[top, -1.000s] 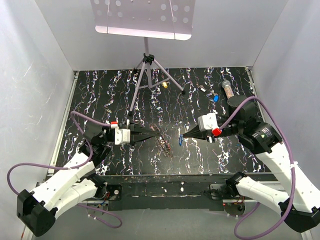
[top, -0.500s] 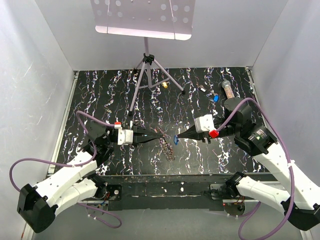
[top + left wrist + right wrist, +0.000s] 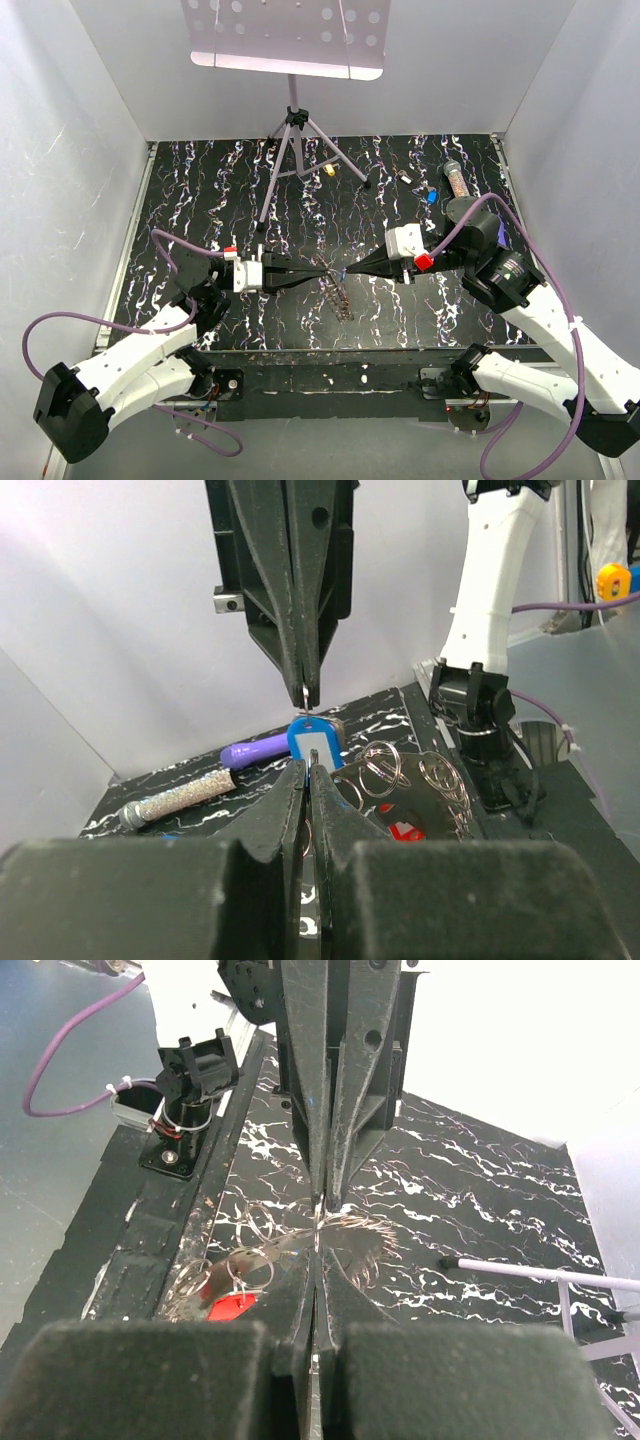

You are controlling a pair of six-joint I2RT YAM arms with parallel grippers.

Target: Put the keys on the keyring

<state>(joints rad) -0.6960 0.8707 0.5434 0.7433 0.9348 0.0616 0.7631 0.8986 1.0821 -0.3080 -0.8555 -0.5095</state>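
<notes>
Where both arms meet tip to tip above the middle of the table [image 3: 200,200], my left gripper [image 3: 307,771] has its jaws pinching the keyring [image 3: 336,296], a red key [image 3: 402,831] dangling from it, and my right gripper [image 3: 307,692] has its jaws pinching the blue key [image 3: 311,745] just beside it.

2 pairs of jaws closer together, now tip to tip, blue key [image 3: 312,748] between them.

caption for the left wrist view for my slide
Shut left fingers at the blue key hanging from the shut right fingers, keyring beside, microphones behind
</notes>
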